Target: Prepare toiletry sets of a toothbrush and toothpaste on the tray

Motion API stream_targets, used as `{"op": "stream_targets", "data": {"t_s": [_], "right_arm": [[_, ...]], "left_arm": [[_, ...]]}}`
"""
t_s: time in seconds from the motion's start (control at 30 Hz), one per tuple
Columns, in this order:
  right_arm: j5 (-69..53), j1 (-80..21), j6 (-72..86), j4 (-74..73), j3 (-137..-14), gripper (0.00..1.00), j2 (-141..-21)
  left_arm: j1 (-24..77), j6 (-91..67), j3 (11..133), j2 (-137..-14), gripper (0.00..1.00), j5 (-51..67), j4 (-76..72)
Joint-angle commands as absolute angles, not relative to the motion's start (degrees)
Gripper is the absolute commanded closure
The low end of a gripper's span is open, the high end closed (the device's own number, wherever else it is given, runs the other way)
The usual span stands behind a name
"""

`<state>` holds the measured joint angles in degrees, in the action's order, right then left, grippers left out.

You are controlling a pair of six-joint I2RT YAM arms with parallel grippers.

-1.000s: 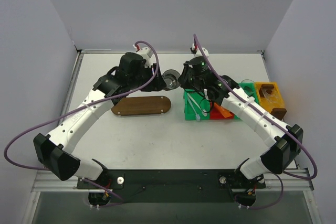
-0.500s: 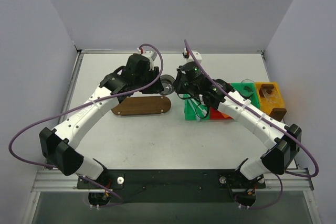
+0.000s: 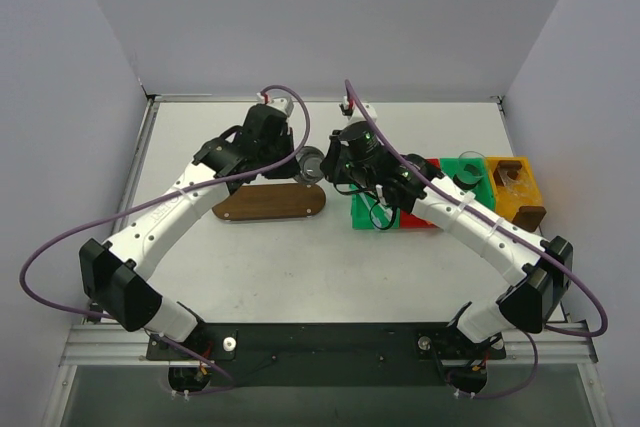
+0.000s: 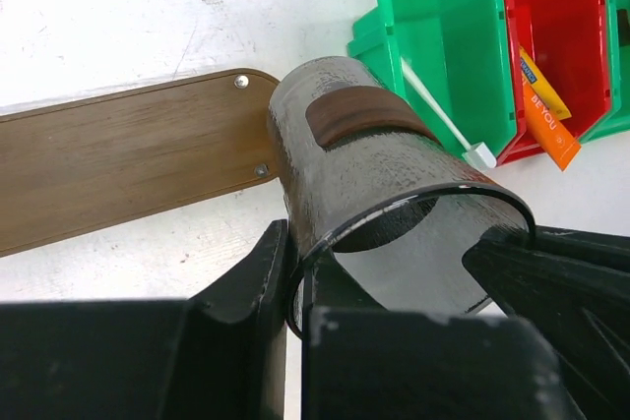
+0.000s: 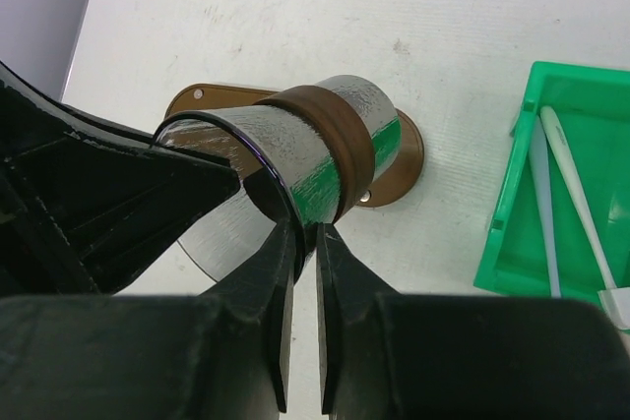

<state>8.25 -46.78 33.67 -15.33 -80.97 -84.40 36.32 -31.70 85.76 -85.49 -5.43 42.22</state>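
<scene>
A clear round cup (image 3: 312,162) hangs between my two grippers, over the right end of the dark wooden tray (image 3: 265,204). My left gripper (image 4: 295,263) is shut on the cup's (image 4: 364,174) rim. My right gripper (image 5: 305,233) straddles the opposite rim of the cup (image 5: 325,154) with a narrow gap showing between its fingers. A white toothbrush (image 4: 438,110) lies in the green bin (image 4: 394,7), and an orange toothpaste tube (image 4: 546,120) in the red bin (image 4: 512,7). The tray (image 4: 118,164) carries nothing.
A green bin (image 3: 358,209) and a red bin (image 3: 420,219) stand right of the tray. Right of them are another green bin (image 3: 478,179) with a clear cup and a yellow bin (image 3: 520,199). White walls enclose the table.
The left gripper has closed onto the cup's rim. The right gripper's jaws have kept the same gap. Both arms and the cup have drifted slightly left, toward the tray's end.
</scene>
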Motion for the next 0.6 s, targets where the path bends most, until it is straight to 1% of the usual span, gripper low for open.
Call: {"op": "stream_targets", "data": {"t_s": [0.0, 0.03, 0.13, 0.23, 0.37, 0.57], "right_arm": [[5.7, -46.3, 32.5, -13.3, -81.6, 0.92, -82.5], [5.7, -46.3, 30.6, -14.9, -82.3, 0.86, -82.5], [5.1, -46.3, 27.0, -18.4, -83.7, 0.77, -82.9], [5.5, -46.5, 25.1, -21.6, -84.6, 0.72, -83.4], [4.2, -46.4, 23.5, -22.3, -83.9, 0.68, -83.4], [-2.1, -46.7, 23.5, -23.0, -83.9, 0.63, -84.2]], "left_arm": [[36.5, -25.8, 88.3, -85.2, 1.00, -2.6, 42.5], [36.4, -25.1, 88.8, -85.4, 1.00, -1.9, 42.8], [36.4, -20.6, 90.3, -86.1, 1.00, 1.6, 44.3], [36.4, -14.6, 92.7, -87.4, 1.00, 4.0, 47.7], [36.5, -10.6, 95.9, -88.9, 1.00, 8.2, 52.3], [36.5, -8.5, 99.9, -92.5, 1.00, 9.1, 58.4]]}}
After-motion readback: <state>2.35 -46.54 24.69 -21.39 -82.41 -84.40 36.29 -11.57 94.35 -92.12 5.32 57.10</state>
